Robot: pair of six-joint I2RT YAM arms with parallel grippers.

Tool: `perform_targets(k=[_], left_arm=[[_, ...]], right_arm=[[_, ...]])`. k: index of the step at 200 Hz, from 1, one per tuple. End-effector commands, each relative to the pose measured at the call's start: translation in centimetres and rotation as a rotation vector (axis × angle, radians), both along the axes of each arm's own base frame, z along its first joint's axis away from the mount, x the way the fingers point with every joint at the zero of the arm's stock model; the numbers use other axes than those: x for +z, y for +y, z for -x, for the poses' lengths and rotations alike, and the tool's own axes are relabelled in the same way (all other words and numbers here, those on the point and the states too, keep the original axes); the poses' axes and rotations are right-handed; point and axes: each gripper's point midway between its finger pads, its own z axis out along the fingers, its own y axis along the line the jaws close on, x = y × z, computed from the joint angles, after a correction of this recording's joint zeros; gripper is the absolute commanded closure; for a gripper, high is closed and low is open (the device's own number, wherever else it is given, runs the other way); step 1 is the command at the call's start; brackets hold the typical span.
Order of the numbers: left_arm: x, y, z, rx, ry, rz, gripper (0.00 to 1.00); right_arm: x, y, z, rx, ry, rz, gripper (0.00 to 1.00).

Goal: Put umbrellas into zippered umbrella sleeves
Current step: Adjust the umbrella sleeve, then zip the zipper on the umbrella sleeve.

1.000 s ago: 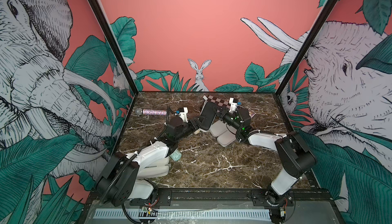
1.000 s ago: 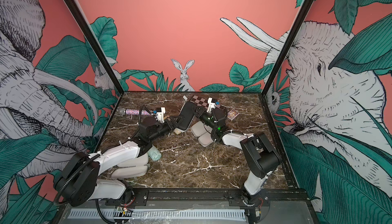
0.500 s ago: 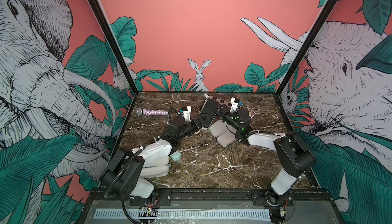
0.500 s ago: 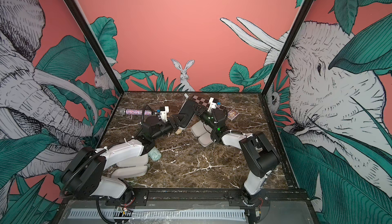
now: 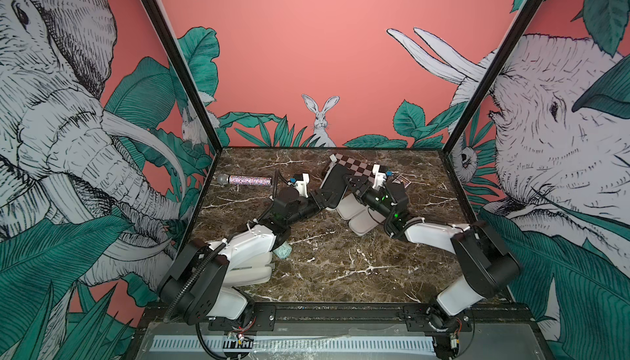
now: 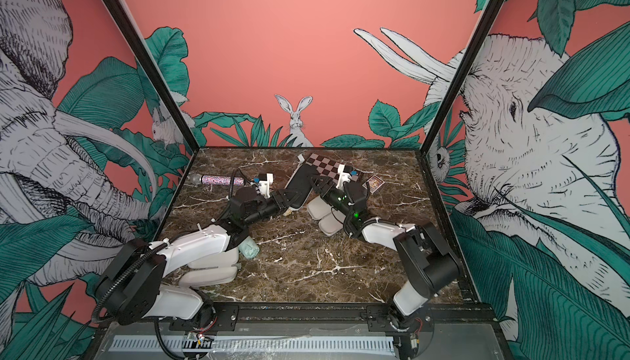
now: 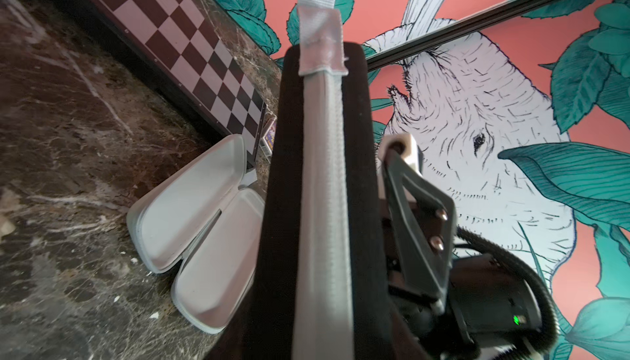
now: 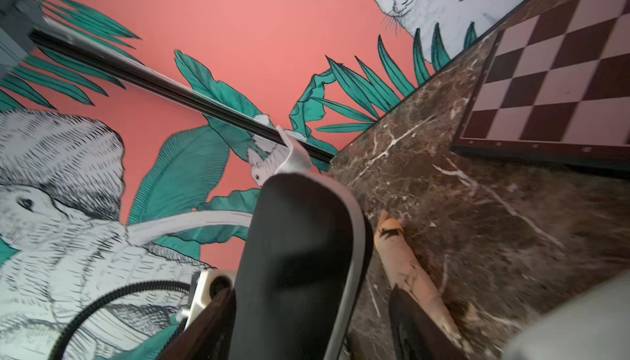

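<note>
Umbrellas: tan umbrella (image 8: 412, 273), mint umbrella (image 5: 283, 252) lie loose, uncased.
Black case (image 5: 335, 182): shut, clamped in my left pincer (image 5: 322, 198).
Right pincer (image 8: 310, 314): spread, gripping nothing.

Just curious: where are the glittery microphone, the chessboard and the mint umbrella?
glittery microphone (image 5: 250, 180): a top view, sparkly handle.
chessboard (image 5: 356, 168): a top view, chequered face.
mint umbrella (image 5: 283, 251): a top view, exposed end.

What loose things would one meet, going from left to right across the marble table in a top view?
In a top view: glittery purple microphone → crinkled pale mint green folded umbrella → black oblong hard-shell zip case → small flat printed box.
</note>
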Motion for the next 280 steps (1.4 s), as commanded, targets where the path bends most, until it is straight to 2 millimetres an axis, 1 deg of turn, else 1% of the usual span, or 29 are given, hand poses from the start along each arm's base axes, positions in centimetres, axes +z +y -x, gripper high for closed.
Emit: perform_targets(k=[1, 14, 33, 46, 59, 81, 97, 128, 163, 184, 205, 226, 256, 280], left_arm=[[3.9, 0.4, -1.4, 0.045, -0.088, 0.069, 0.70], [3.8, 0.1, -1.6, 0.038, -0.088, 0.053, 0.70], [4.3, -0.4, -1.7, 0.015, -0.100, 0.064, 0.71], [4.7, -0.5, -1.7, 0.013, -0.108, 0.074, 0.71], [4.8, -0.4, -1.6, 0.017, -0.110, 0.071, 0.71], [4.8, -0.4, -1.4, 0.020, -0.107, 0.063, 0.71], [4.7, -0.7, -1.1, 0.012, -0.104, 0.059, 0.71], [4.7, -0.9, -1.0, 0.008, -0.103, 0.060, 0.71], [4.8, -1.1, -0.9, -0.001, -0.106, 0.063, 0.72], [4.6, -1.2, -0.8, -0.007, -0.102, 0.060, 0.73], [4.5, -1.2, -0.7, -0.008, -0.101, 0.062, 0.74], [4.4, -1.1, -0.6, -0.008, -0.100, 0.062, 0.76], [4.2, -1.1, -0.4, -0.011, -0.095, 0.060, 0.77], [4.1, -1.1, -0.2, -0.012, -0.093, 0.064, 0.77]], right_arm=[[-1.7, -0.6, 3.6, 0.047, -0.101, 0.229, 0.28], [-2.7, -0.7, 5.4, 0.078, -0.153, 0.372, 0.28], [-3.9, 0.8, 8.5, 0.192, -0.309, 0.616, 0.30], [-4.7, 1.5, 9.8, 0.232, -0.400, 0.696, 0.33], [-4.6, 2.2, 10.4, 0.237, -0.465, 0.720, 0.36], [-3.7, 3.6, 10.1, 0.222, -0.527, 0.729, 0.42], [-3.0, 4.4, 9.5, 0.193, -0.556, 0.723, 0.45], [-1.9, 5.9, 8.9, 0.187, -0.606, 0.702, 0.48], [-0.8, 6.4, 8.0, 0.157, -0.634, 0.709, 0.50], [-0.3, 7.0, 7.7, 0.156, -0.638, 0.690, 0.57], [-0.5, 7.1, 7.4, 0.147, -0.630, 0.687, 0.66], [-0.3, 6.9, 7.2, 0.131, -0.627, 0.691, 0.70], [0.5, 6.9, 7.0, 0.113, -0.633, 0.679, 0.78], [0.4, 7.0, 6.9, 0.114, -0.629, 0.681, 0.83]])
